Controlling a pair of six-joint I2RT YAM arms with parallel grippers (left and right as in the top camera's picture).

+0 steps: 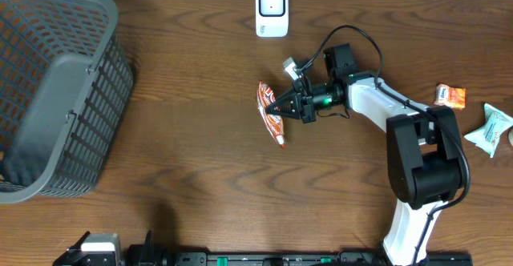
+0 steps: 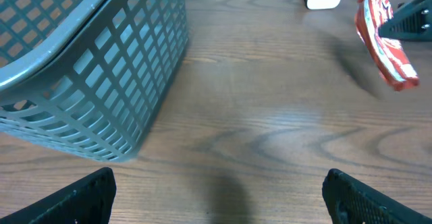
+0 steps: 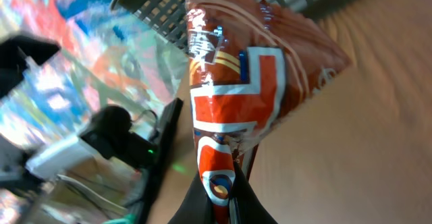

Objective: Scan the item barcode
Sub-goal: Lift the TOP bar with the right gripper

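1. My right gripper (image 1: 278, 106) is clamped on one edge of the orange-and-white snack packet (image 1: 271, 115).
2. The packet hangs from my fingertips over the middle of the wooden table (image 1: 200, 162). In the left wrist view it looks lifted off the surface.
3. The white scanner (image 1: 272, 10) stands at the far table edge, apart from the packet.
4. My left gripper (image 2: 219, 200) sits at the near edge, fingers spread wide and holding nothing. The grey basket (image 2: 88, 69) is just ahead of it.
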